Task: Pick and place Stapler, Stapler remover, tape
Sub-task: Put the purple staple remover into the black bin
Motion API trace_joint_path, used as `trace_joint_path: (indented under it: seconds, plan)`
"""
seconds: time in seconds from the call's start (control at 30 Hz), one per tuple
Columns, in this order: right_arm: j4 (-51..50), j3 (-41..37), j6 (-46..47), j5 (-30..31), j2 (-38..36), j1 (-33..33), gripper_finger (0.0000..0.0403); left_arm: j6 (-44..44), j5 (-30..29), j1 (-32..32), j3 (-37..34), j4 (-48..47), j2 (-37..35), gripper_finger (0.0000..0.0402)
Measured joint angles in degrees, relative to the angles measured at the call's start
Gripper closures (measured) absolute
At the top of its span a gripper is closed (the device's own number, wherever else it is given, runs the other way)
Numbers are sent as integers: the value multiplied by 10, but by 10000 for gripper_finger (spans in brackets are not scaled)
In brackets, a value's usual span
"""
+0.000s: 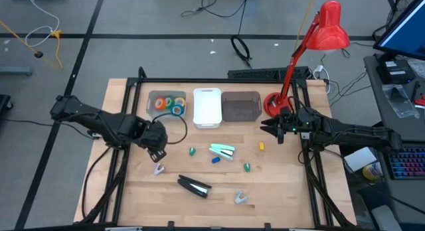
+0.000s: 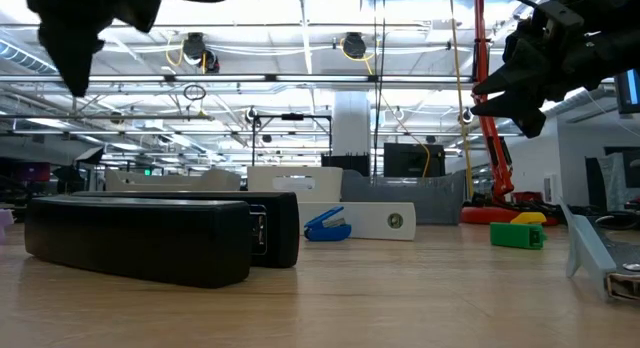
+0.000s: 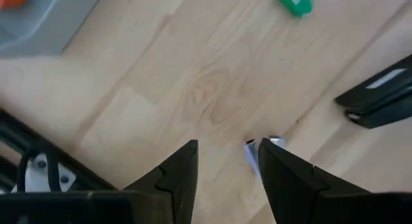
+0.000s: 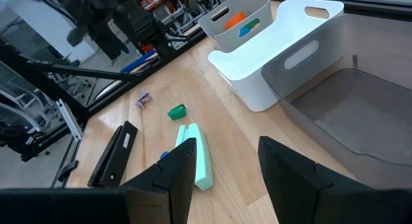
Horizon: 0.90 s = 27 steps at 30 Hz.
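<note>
My left gripper (image 1: pixel 157 150) hangs open, pointing down, above the wood just far of a small pale staple remover (image 1: pixel 159 169). In the left wrist view the remover (image 3: pixel 256 149) peeks out beside one finger, untouched. The black stapler (image 1: pixel 194 186) lies flat near the front edge, with a second staple remover (image 1: pixel 241 198) to its right. A mint-green stapler (image 1: pixel 222 151) lies mid-table. Several tape rolls (image 1: pixel 168 103) sit in the grey bin (image 1: pixel 151 98) at the back. My right gripper (image 1: pixel 267 127) waits open above the table's right side.
A white bin (image 1: pixel 207 108) and a dark grey bin (image 1: pixel 240 106) stand beside the tape bin. Small green (image 1: pixel 192 151), blue (image 1: pixel 216 160) and yellow (image 1: pixel 261 146) bits lie scattered mid-table. A red desk lamp (image 1: pixel 330 26) rises at the back right. Black frame rails line both sides.
</note>
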Motion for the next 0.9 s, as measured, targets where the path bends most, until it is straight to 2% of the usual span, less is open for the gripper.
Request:
trace_joint_path:
  seconds: [0.07, 0.27, 0.6, 0.9]
  plan:
    - [0, 0, 0, 0, 0, 0, 241, -21, 5, -12, -20, 1, -2, 241]
    - [0, 0, 0, 0, 0, 0, 241, -81, 69, -39, -103, 57, -30, 241]
    - [0, 0, 0, 0, 0, 0, 241, -186, 105, -85, -213, 143, -107, 241]
    - [0, 0, 5, 0, 0, 0, 242, -199, 108, -95, -288, 267, -116, 241]
